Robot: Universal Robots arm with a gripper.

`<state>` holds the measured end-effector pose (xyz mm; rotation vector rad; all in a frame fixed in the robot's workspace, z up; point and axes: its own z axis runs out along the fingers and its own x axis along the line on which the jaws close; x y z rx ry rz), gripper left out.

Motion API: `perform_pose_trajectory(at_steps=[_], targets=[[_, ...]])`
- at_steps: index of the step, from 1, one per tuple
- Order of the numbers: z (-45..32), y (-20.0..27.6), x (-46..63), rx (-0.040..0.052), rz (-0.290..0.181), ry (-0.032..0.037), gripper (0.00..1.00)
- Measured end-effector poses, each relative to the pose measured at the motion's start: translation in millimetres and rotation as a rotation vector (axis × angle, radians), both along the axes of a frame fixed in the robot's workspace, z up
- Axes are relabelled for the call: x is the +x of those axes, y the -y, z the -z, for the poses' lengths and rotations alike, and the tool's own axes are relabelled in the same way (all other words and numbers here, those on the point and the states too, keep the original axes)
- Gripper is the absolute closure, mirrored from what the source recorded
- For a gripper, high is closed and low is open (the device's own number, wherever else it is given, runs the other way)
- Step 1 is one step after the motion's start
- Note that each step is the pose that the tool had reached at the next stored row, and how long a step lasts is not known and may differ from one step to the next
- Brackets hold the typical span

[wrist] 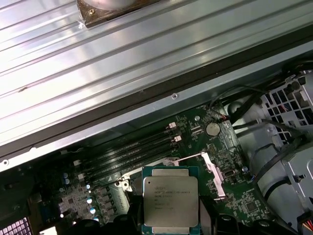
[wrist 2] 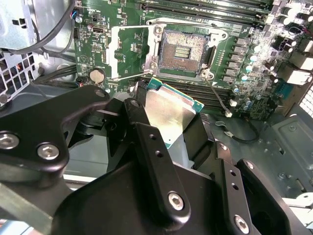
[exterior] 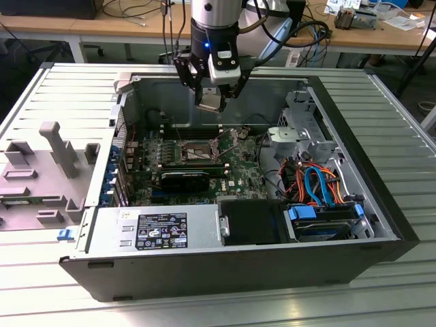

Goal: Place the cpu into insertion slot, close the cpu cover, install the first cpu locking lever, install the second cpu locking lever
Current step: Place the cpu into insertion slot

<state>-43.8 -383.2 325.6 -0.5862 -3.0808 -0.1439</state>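
Note:
My gripper (exterior: 212, 95) hangs over the open computer case (exterior: 381, 225), shut on the cpu (exterior: 211, 102), a small silver-topped square chip. In the second wrist view the cpu (wrist 2: 168, 110) (wrist: 170, 199) sits tilted between the black fingers (wrist 2: 142, 122), held well above the motherboard. The insertion slot (wrist 2: 183, 51) (exterior: 197, 151) lies bare, its dark contact field showing inside the silver rim. The cpu cover (wrist 2: 122, 49) is swung open to one side of the slot. Two thin wire locking levers (wrist 2: 128, 76) (wrist 2: 216, 98) stand released at the slot's corners.
A grey power supply box (exterior: 157, 228) and a drive bay with blue, orange cables (exterior: 320, 197) fill the near side of the case. A long black card (exterior: 187, 180) lies beside the slot, and memory slots (wrist: 132, 152) run along it. Grey fixtures (exterior: 54, 163) stand at the exterior view's left.

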Motion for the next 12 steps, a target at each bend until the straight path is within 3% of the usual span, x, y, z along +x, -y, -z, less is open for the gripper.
perform_pose_trajectory(at_steps=[12], targets=[[0.1, 0.0, 0.0, 0.0000, 0.013, 0.0000, 0.45]])
